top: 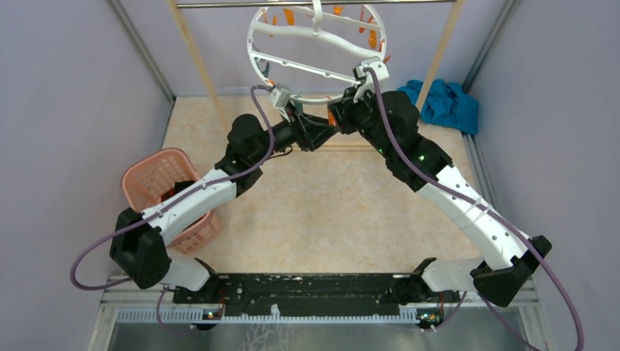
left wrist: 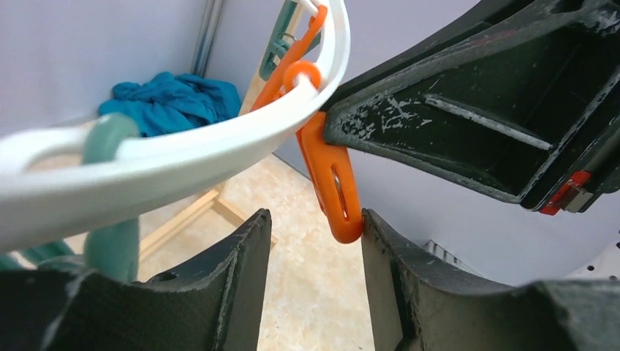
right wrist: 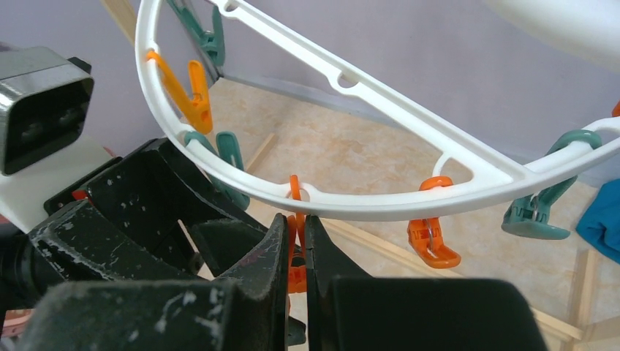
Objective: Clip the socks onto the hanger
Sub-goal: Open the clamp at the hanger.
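The white round hanger [top: 314,51] hangs from the metal bar at the back, with orange and teal clips on its ring. My right gripper [right wrist: 295,219] is shut on an orange clip [right wrist: 295,252] that hangs under the ring [right wrist: 380,205]; it also shows in the top view [top: 338,117]. My left gripper [left wrist: 314,219] is open and empty right below, and the same orange clip [left wrist: 336,183] touches the tip of its right finger [left wrist: 387,263]. In the top view the left gripper [top: 322,131] meets the right one under the ring. No sock shows clearly.
A pink basket [top: 164,183] stands at the left, partly under my left arm, with something dark and red inside. A teal-blue cloth [top: 447,102] lies at the back right. The wooden rack frame [top: 194,51] and its metal bar [top: 219,4] stand at the back.
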`<action>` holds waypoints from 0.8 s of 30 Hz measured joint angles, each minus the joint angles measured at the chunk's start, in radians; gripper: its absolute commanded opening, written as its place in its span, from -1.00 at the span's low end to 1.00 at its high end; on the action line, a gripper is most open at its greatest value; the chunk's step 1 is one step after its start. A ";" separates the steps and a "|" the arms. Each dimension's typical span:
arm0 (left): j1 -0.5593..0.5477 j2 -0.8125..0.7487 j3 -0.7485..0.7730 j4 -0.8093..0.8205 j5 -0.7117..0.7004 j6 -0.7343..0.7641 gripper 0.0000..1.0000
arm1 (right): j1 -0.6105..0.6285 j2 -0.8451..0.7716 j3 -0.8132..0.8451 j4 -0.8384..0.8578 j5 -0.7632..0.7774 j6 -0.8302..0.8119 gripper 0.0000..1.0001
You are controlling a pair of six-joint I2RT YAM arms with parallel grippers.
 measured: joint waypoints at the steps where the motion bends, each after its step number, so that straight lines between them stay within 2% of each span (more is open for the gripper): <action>1: 0.000 0.000 -0.012 0.017 -0.003 -0.012 0.06 | 0.000 -0.002 -0.002 0.000 -0.003 0.000 -1.00; 13: 0.000 0.006 -0.039 0.085 -0.024 -0.084 -0.14 | 0.000 -0.015 -0.032 0.011 -0.029 0.001 -1.00; 16: 0.000 0.011 -0.038 0.093 -0.024 -0.093 -0.39 | -0.001 -0.017 -0.033 0.012 -0.028 0.001 -1.00; 20: -0.001 0.013 -0.038 0.102 -0.021 -0.098 -0.97 | -0.002 -0.019 -0.033 0.013 -0.025 0.001 -1.00; 24: 0.006 0.014 -0.038 0.108 -0.031 -0.098 -1.00 | 0.000 -0.026 -0.036 -0.003 -0.043 0.003 -1.00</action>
